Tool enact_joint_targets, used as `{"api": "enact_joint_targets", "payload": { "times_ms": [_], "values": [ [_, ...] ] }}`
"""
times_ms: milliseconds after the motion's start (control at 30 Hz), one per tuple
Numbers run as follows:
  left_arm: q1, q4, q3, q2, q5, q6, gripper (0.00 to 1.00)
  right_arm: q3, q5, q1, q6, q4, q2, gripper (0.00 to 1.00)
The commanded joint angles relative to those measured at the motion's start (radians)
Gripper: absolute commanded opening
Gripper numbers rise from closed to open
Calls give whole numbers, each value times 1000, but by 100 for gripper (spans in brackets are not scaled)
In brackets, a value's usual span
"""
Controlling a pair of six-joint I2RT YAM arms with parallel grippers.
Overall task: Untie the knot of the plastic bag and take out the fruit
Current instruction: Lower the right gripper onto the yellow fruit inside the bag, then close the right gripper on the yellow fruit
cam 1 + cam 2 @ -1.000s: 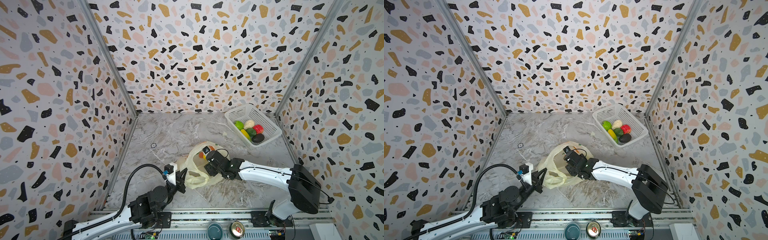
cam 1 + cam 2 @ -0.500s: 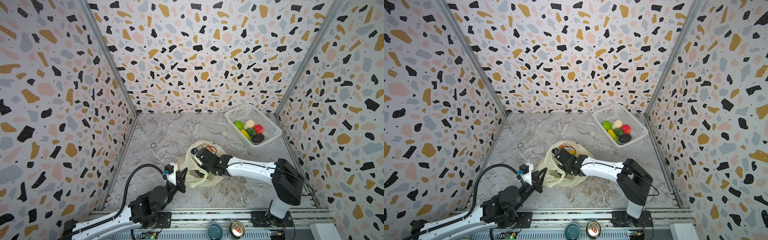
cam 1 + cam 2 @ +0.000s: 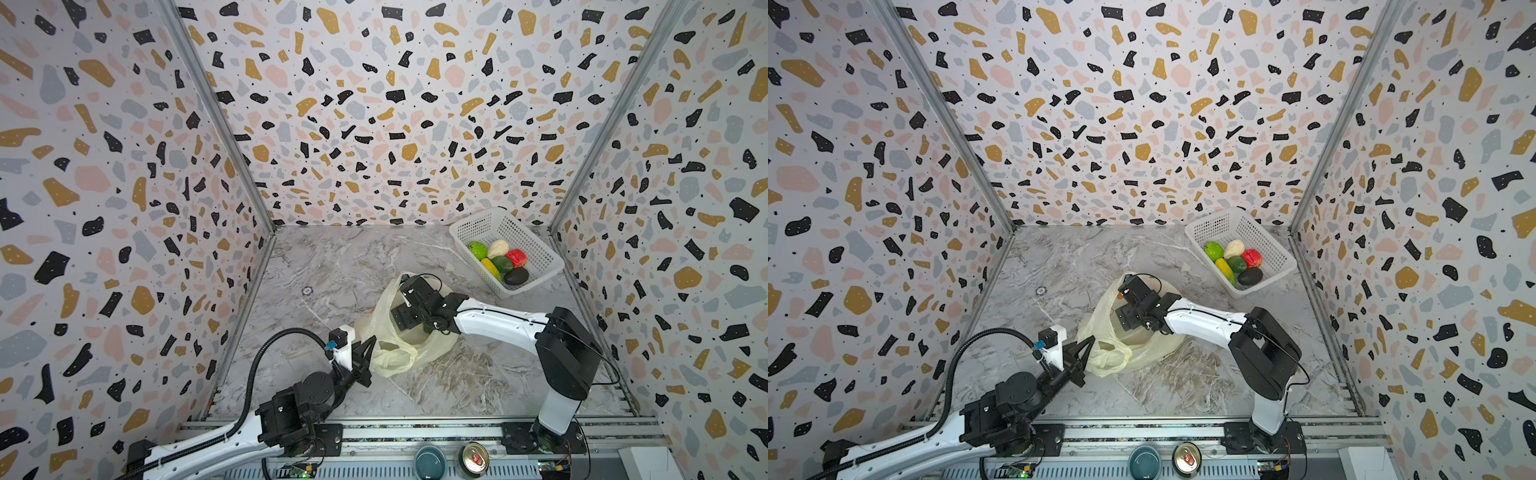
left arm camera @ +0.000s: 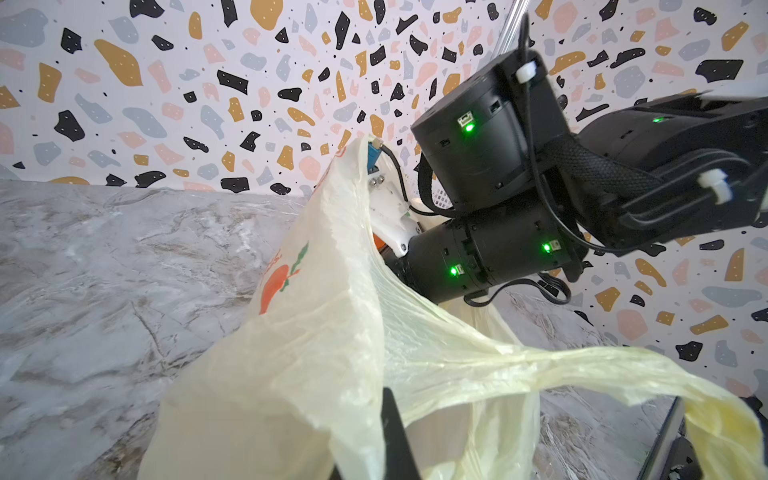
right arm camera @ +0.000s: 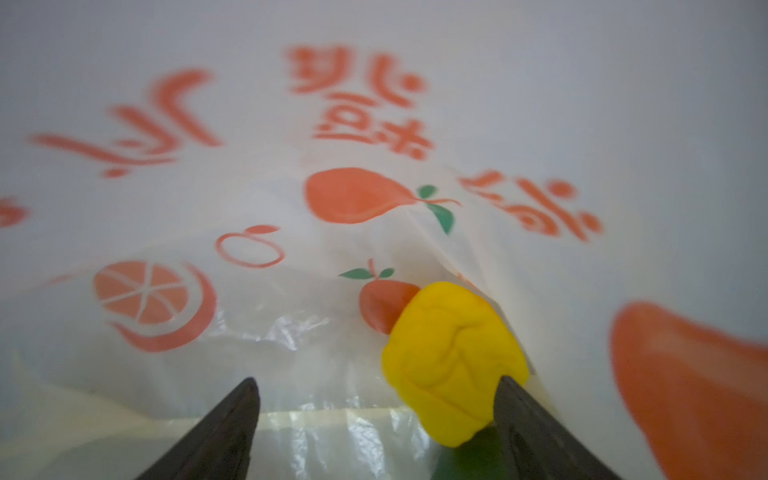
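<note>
The pale-yellow plastic bag [image 3: 399, 353] lies slumped at mid-table with its mouth gaping; the knot is out of view. My left gripper [image 3: 370, 353] is shut on the bag's near rim, and in the left wrist view one black finger [image 4: 395, 432] shows with film [image 4: 291, 374] draped over it. The right arm's wrist [image 3: 419, 305] reaches into the mouth, its fingers hidden in both top views. In the right wrist view my right gripper [image 5: 376, 380] stands open inside the bag. A yellow fruit [image 5: 453, 361] rests against one finger, with a green piece [image 5: 473, 461] beneath it.
A white perforated basket [image 3: 536, 237] at the back right holds several fruit, among them a red one [image 3: 516, 258] and a near-black one [image 3: 516, 276]. A can [image 3: 475, 458] and a teal cup [image 3: 429, 461] sit on the front rail. Patterned walls enclose three sides.
The right arm has pushed leftward and deeper into the bag's mouth, and its jaws have spread wider. The left gripper has stayed put on the rim.
</note>
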Motion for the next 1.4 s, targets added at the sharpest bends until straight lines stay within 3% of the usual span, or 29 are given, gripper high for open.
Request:
{"api": "enact_joint_targets", "payload": {
  "times_ms": [0,167,333,500,667,933,1133,1267,1367],
  "values": [
    [-4,3,11,-15,11,-13,0,-26,9,-35,35,-17,-39,91],
    [-4,78,-15,28,44,-23,0,-18,-31,-33,49,13,8,91],
    [-4,239,-6,183,128,-23,0,-31,27,-28,72,44,48,98],
    [-4,280,30,306,192,-5,0,-71,84,-30,101,91,57,99],
    [-4,276,5,269,181,-13,0,-95,114,-31,105,143,65,99],
    [-4,248,-1,254,171,-14,0,-65,67,-39,104,184,130,96],
    [-4,268,-8,276,180,-16,0,-55,68,-50,93,217,146,81],
    [-4,260,-6,280,175,-11,0,-65,47,-50,86,233,131,62],
    [-4,251,-6,280,157,-8,0,-94,19,-46,85,256,96,58]
  ]
}}
